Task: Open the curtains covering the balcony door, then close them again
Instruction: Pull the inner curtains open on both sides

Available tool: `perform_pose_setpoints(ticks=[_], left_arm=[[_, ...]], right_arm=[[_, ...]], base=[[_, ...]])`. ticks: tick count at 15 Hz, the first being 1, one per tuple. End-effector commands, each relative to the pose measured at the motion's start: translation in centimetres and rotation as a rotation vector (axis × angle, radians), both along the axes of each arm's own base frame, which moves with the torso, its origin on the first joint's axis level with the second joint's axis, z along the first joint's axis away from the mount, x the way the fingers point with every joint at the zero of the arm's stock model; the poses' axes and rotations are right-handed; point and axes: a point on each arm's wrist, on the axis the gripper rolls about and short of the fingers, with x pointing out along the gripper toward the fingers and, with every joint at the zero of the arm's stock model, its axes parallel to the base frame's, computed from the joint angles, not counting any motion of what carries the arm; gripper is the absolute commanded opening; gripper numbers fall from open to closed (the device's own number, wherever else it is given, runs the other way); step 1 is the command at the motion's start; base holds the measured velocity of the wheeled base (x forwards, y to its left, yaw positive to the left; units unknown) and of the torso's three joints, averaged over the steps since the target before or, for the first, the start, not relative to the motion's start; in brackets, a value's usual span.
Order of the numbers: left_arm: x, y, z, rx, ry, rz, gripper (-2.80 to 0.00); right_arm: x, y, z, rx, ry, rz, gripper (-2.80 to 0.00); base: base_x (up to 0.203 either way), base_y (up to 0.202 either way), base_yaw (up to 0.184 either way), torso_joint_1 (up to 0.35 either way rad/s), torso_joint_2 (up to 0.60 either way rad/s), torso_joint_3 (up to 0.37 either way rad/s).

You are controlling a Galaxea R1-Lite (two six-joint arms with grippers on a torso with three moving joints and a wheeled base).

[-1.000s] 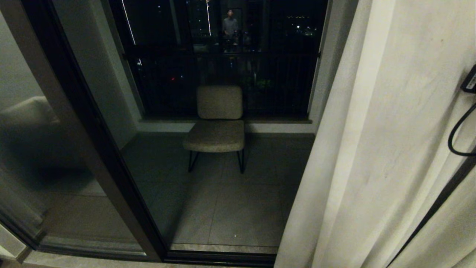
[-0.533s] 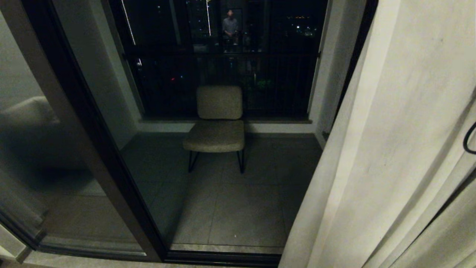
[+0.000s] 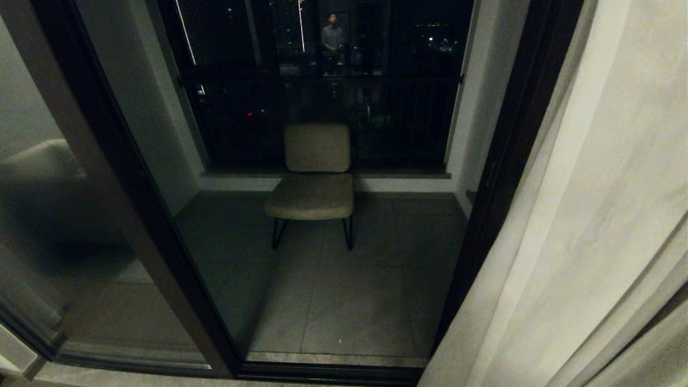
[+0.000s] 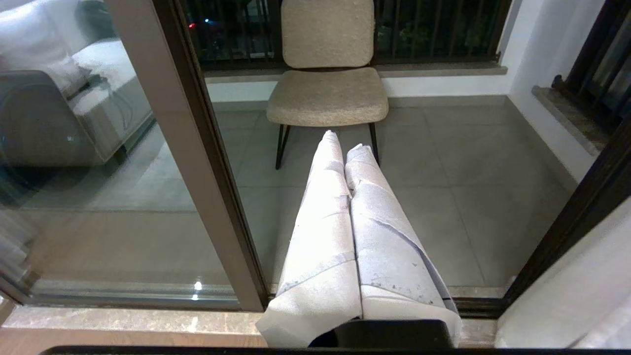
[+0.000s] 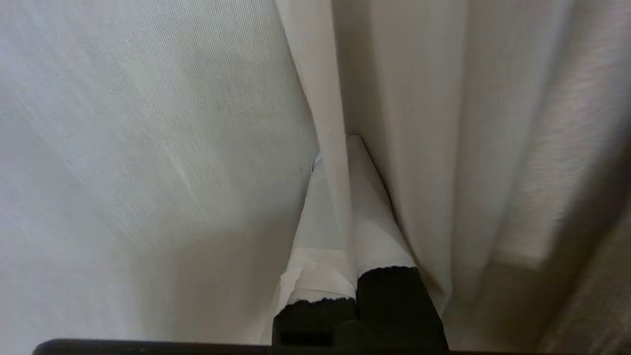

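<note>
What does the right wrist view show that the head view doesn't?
Only the right wrist view shows the right pincer, its paper-wrapped fingers shut on a fold of the curtains. Only the head view shows the balcony door with its dark frame, the chair beyond the glass and the balcony railing. Both show the cream curtain fabric, which hangs at the head view's right edge.

The curtains (image 3: 586,215) fill the right side of the head frame, in front of the balcony door's right frame post (image 3: 502,177). The balcony door (image 3: 123,188) takes the left and centre, its other post slanting from upper left to bottom centre. Behind the glass, at centre, a chair (image 3: 314,177) stands on the balcony floor (image 3: 344,301), the railing (image 3: 322,118) behind it. A person's reflection (image 3: 332,40) sits at top centre.
</note>
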Motion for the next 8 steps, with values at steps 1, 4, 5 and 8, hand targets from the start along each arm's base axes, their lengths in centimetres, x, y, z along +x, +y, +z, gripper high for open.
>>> perform_pose_setpoints(ticks=[1, 4, 5, 8], left_arm=[[0.0, 0.0, 0.0, 0.001, -0.001, 0.000, -2.80], [0.0, 0.0, 0.0, 0.001, -0.001, 0.000, -2.80], [0.0, 0.0, 0.0, 0.001, -0.001, 0.000, -2.80], [0.0, 0.0, 0.0, 0.001, -0.001, 0.000, -2.80]], right_arm=[[-0.3, -1.8, -0.5, 0.001, 0.002, -0.055, -2.80], [-0.7, -3.3, -0.6, -0.003, -0.001, -0.095, -2.80], [-0.9, -3.9, -0.8, -0.005, -0.002, -0.112, -2.80], [-1.2, -5.2, -0.7, -0.028, -0.017, -0.152, -2.80]], base=[[0.000, 0.000, 0.000, 0.000, 0.00, 0.000], [0.000, 0.000, 0.000, 0.000, 0.00, 0.000], [0.000, 0.000, 0.000, 0.000, 0.00, 0.000], [0.000, 0.000, 0.000, 0.000, 0.00, 0.000]])
